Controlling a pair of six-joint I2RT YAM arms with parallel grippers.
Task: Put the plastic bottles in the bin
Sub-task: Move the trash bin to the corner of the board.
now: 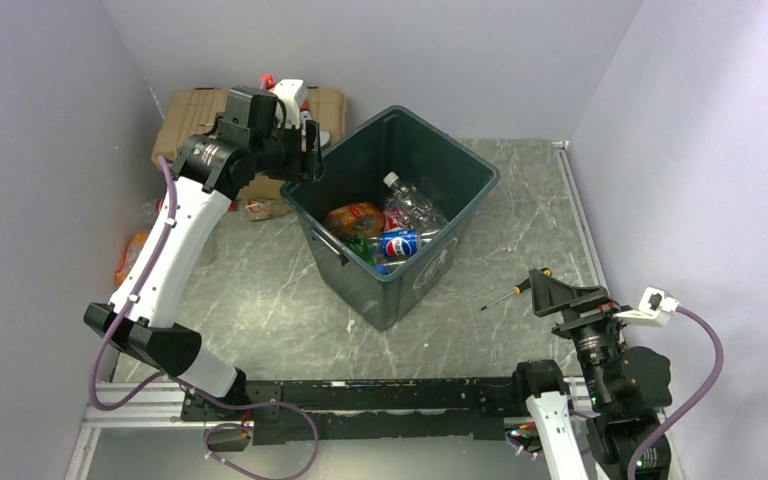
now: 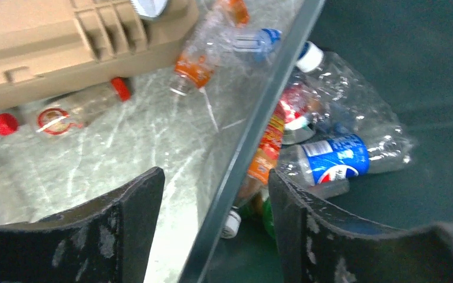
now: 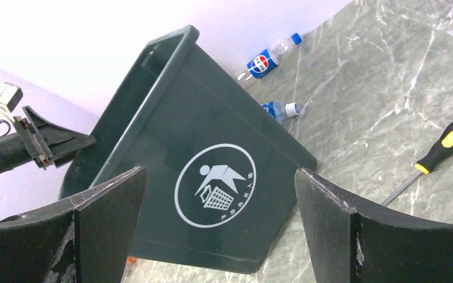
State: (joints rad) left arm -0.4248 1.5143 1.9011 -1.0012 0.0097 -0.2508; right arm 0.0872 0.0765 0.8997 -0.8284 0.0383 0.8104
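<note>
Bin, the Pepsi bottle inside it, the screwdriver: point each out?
bin (image 3: 215,186), right wrist view, white logo on its side wall.
Pepsi bottle (image 2: 335,160), left wrist view, blue label.
screwdriver (image 3: 442,144), right wrist view, yellow-and-black handle.

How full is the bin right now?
Partly filled. A few crushed bottles cover the bin floor, far below its rim; other bottles lie outside by the toolbox.
</note>
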